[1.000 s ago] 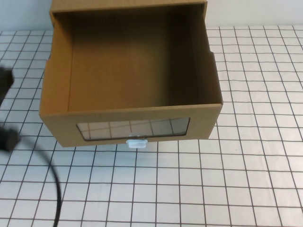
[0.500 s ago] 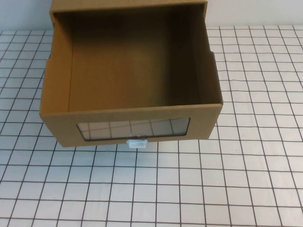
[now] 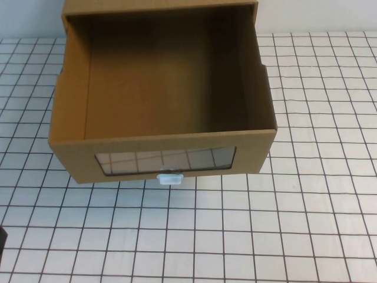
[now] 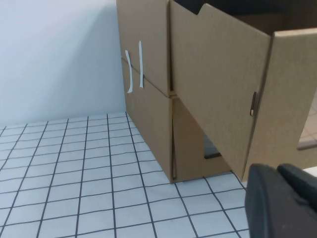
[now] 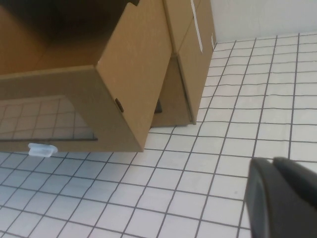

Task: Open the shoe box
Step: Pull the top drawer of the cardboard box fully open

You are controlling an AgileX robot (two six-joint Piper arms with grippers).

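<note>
The brown cardboard shoe box has its drawer (image 3: 165, 147) slid out of the outer sleeve (image 3: 159, 5) toward me, with the inside bare. The drawer's front wall has a clear window (image 3: 166, 160) and a small white pull tab (image 3: 170, 177). My left gripper (image 4: 277, 171) is shut and empty, low over the table beside the drawer's left front corner (image 4: 292, 99). My right gripper (image 5: 272, 161) is shut and empty, off to the right of the drawer (image 5: 133, 79), well clear of the tab (image 5: 41, 149). Neither gripper shows in the high view.
The box stands at the back of a white table with a black grid (image 3: 247, 236), against a pale wall (image 4: 54, 54). A dark sliver (image 3: 2, 236) shows at the lower left edge of the high view. White tape strips (image 4: 134, 69) mark the sleeve's side.
The left arm and its cable, seen at the left edge a second ago, have drawn back out of the high view. The box has not moved.
</note>
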